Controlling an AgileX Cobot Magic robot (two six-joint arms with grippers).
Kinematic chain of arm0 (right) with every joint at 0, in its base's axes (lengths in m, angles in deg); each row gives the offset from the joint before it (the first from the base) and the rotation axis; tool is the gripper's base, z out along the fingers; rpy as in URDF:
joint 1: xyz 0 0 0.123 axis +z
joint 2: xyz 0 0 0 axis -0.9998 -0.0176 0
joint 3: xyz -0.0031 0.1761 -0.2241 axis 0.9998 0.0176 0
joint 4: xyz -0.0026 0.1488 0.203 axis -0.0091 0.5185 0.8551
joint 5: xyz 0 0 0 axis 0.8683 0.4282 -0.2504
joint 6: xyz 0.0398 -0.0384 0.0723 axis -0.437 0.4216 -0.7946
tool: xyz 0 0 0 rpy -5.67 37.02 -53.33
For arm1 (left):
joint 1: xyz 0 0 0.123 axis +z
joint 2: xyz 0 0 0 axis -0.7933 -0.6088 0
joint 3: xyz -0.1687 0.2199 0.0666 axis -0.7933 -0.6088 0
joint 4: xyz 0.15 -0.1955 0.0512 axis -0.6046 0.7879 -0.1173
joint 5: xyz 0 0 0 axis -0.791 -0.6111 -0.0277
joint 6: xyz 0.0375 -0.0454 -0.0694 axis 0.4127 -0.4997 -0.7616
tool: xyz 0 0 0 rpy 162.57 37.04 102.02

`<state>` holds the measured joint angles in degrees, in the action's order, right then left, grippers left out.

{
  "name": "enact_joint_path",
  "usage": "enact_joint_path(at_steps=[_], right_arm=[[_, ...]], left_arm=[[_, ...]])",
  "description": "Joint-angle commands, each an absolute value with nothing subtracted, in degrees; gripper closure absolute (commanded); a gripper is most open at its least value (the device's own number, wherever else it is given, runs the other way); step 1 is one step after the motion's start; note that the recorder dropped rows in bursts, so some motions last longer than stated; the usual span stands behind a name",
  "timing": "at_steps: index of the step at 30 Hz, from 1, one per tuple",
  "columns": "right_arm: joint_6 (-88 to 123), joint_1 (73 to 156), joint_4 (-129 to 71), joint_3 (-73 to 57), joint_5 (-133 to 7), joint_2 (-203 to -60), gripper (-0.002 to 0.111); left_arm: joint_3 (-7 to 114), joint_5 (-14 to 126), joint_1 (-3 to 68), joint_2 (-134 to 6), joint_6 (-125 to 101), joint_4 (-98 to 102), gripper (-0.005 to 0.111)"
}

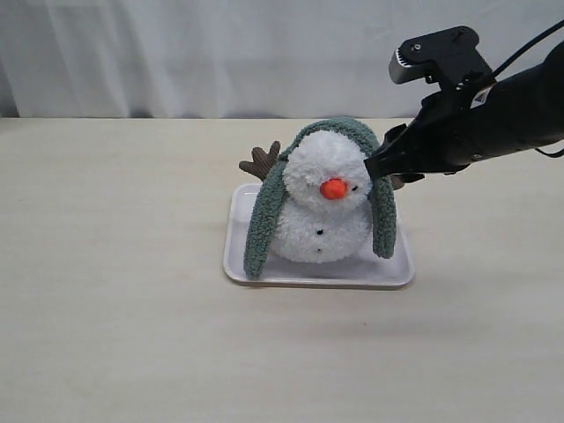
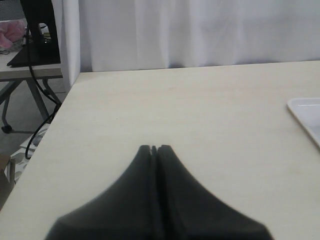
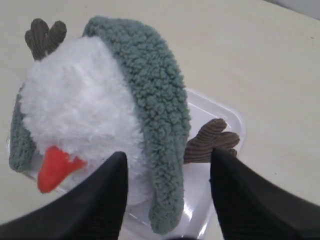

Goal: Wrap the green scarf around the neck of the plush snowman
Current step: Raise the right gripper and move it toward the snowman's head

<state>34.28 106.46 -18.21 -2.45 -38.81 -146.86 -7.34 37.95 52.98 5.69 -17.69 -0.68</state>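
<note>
Green scarf (image 1: 264,211) lies draped over the top of the plush snowman's (image 1: 319,231) head. One end hangs between the spread jaws of our right gripper (image 3: 168,156), and the other hangs on the far side of the head from it. We judge the wrap barely begun, since nothing circles the neck (image 1: 307,204) and the strip has yet to come down and cross. Our right gripper stands about half open with nothing clamped, while our left gripper (image 2: 154,148) is closed and empty, well away from the toy.
</note>
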Motion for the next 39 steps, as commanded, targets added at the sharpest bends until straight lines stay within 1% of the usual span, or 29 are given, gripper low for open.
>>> enact_joint_path(at_steps=[1, 6, 8, 14, 16, 25, 27, 30, 31, 39], right_arm=[[36.29, 106.57, -18.68, -2.67, -41.77, -146.88, 0.060], [37.91, 106.57, -16.81, -2.67, -43.05, -146.88, 0.060], [41.77, 106.72, -13.78, -2.67, -43.16, -146.88, 0.061], [47.93, 107.15, -8.66, -2.67, -43.29, -148.78, 0.078], [48.19, 107.15, -8.76, -2.67, -43.49, -149.69, 0.081], [47.60, 107.15, -8.76, -2.67, -49.07, -151.36, 0.082], [47.71, 107.15, -8.76, -2.67, -50.16, -151.36, 0.088], [47.71, 107.15, -8.76, -2.67, -50.84, -151.57, 0.102], [47.71, 107.15, -8.76, -2.67, -50.84, -151.72, 0.104], [45.40, 107.15, -8.29, -2.67, -54.34, -154.84, 0.104]], left_arm=[[-7.46, 38.74, 52.72, 5.72, -17.78, -0.64, 0.107], [-7.46, 38.74, 52.72, 5.72, -17.78, -0.64, 0.107], [-7.46, 38.74, 52.72, 5.72, -17.78, -0.64, 0.107], [-7.46, 38.74, 52.72, 5.72, -17.78, -0.64, 0.107], [-7.46, 38.74, 52.72, 5.72, -17.78, -0.64, 0.107], [-7.46, 38.74, 52.72, 5.72, -17.78, -0.64, 0.107], [-7.46, 38.74, 52.72, 5.72, -17.78, -0.64, 0.107], [-7.46, 38.74, 52.72, 5.72, -17.78, -0.64, 0.107], [-7.46, 38.74, 52.72, 5.72, -17.78, -0.64, 0.107], [-7.46, 38.74, 52.72, 5.72, -17.78, -0.64, 0.107]])
